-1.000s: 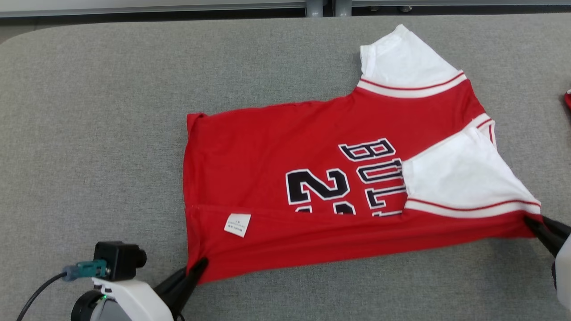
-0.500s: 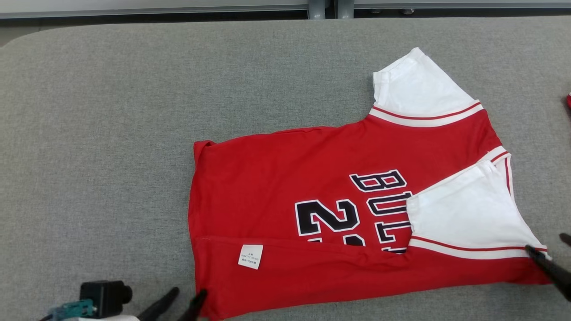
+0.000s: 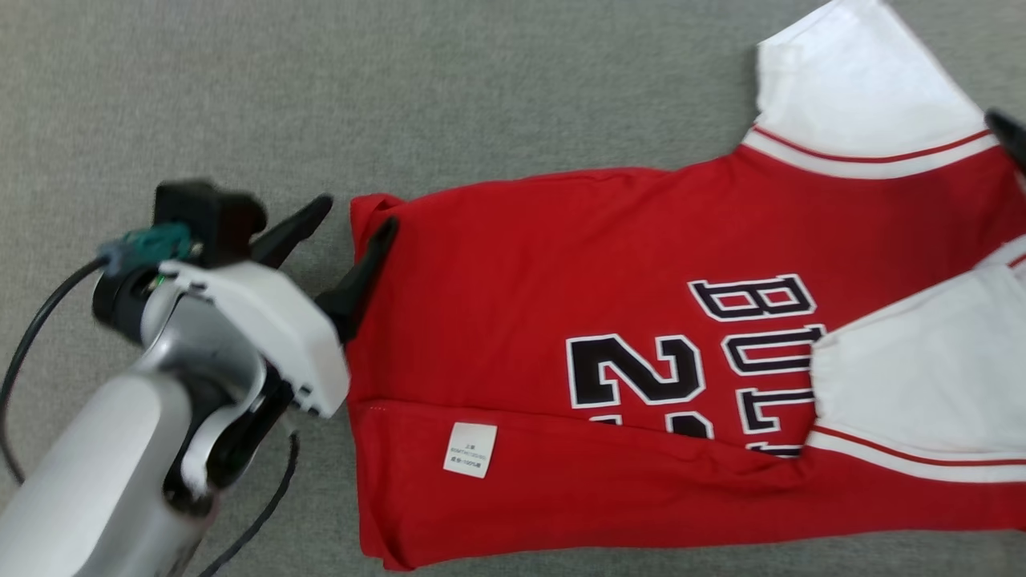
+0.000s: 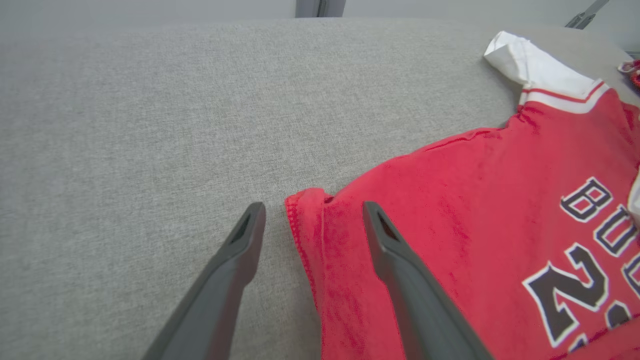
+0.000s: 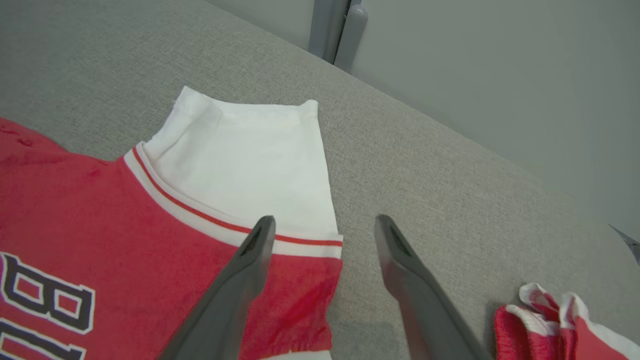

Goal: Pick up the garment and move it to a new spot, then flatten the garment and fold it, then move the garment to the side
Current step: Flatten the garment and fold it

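Grey woven cloth covers the table (image 3: 200,96), a surface judged likely to drag on thin fabric. At the left of the head view the left gripper (image 3: 358,212) stands with fingers spread wide and nothing between them. It straddles the upper-left hem corner of the garment (image 3: 521,320), one finger over the table and the other over red cloth. The garment, a red jersey with white sleeves, lies flat across the centre and right of the frame. Its lower edge is folded over in a band bearing a white label (image 3: 470,449). It is judged light, limp and not slippery (a knit, by its look). It would sag and crease if lifted at one point, so hold is best taken at two corners together. In the right wrist view the right gripper (image 5: 325,220) is equally wide and empty, straddling the corner where the white sleeve (image 5: 240,160) meets the red body. A separate red-and-white cloth (image 5: 550,325) lies at that view's lower right, apart from the jersey.
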{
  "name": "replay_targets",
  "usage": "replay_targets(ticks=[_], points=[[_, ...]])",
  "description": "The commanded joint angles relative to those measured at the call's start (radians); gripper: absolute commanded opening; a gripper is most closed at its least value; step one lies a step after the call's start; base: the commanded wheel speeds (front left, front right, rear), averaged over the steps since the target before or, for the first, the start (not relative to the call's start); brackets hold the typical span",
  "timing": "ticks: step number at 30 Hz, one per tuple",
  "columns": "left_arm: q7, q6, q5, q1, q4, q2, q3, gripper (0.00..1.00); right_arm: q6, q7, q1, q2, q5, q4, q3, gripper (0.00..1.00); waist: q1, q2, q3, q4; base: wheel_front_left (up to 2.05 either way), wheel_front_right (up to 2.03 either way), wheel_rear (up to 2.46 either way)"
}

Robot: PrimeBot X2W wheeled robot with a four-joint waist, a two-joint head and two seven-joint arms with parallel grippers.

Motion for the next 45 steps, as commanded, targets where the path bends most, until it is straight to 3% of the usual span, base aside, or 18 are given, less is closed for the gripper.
replay_targets(ticks=[1,6,14,15,16,17,18,24,29,36,40,45], points=[[0.014,-0.017,0.017,-0.064,0.038,-0.02,-0.022,1.0,0.0,0.013,-0.078,0.01,-0.018,0.05,0.03,1.0,0.0,0.0,0.071,0.056,0.0,0.0,0.0],[0.05,-0.068,0.044,-0.196,0.135,-0.055,-0.077,1.0,0.0,0.01,-0.273,0.034,-0.071,0.227,0.114,1.0,0.0,0.0,0.111,0.098,0.0,0.0,0.0],[0.085,-0.108,0.042,-0.26,0.202,-0.089,-0.129,1.0,0.0,-0.008,-0.401,0.056,-0.12,0.421,0.187,1.0,0.0,0.0,0.138,0.131,0.0,0.0,0.0],[0.091,-0.115,0.041,-0.263,0.209,-0.09,-0.138,0.78,0.0,-0.012,-0.407,0.062,-0.119,0.445,0.199,1.0,0.0,0.0,0.139,0.132,0.0,0.0,0.0],[0.094,-0.121,0.04,-0.264,0.214,-0.092,-0.144,0.28,0.0,-0.023,-0.413,0.068,-0.117,0.462,0.21,1.0,0.0,0.0,0.14,0.132,0.0,0.0,0.0],[0.094,-0.123,0.033,-0.265,0.22,-0.097,-0.146,0.0,0.0,-0.035,-0.421,0.073,-0.116,0.479,0.217,0.33,0.0,0.0,0.141,0.131,0.0,0.0,0.0],[0.103,-0.133,0.033,-0.267,0.227,-0.095,-0.153,0.0,0.0,-0.05,-0.429,0.079,-0.108,0.491,0.222,0.0,0.0,0.0,0.142,0.129,0.0,0.0,0.0],[0.057,-0.121,0.011,-0.262,0.228,-0.088,-0.109,0.0,0.0,-0.222,-0.475,0.11,-0.059,0.503,0.192,0.0,0.0,0.0,0.127,0.088,0.0,0.0,0.0],[0.008,-0.088,-0.023,-0.192,0.174,-0.077,-0.056,0.0,0.0,-0.305,-0.395,0.101,0.023,0.422,0.165,0.0,0.0,0.0,0.073,0.044,0.0,0.0,0.0],[-0.055,-0.029,-0.054,-0.032,0.058,-0.046,0.001,0.0,0.0,-0.361,-0.113,0.077,0.112,0.223,0.063,0.0,0.0,0.0,-0.039,-0.013,0.0,0.0,0.0],[-0.08,0.013,-0.071,0.072,-0.019,-0.035,0.028,0.0,0.0,-0.378,0.085,0.113,0.139,0.102,-0.027,0.0,0.0,0.0,-0.104,-0.04,0.0,0.0,0.0],[-0.095,0.06,-0.097,0.204,-0.079,-0.027,0.046,0.0,0.0,-0.387,0.322,0.201,0.148,-0.033,-0.112,0.0,0.0,0.0,-0.154,-0.067,0.0,0.0,0.0]])
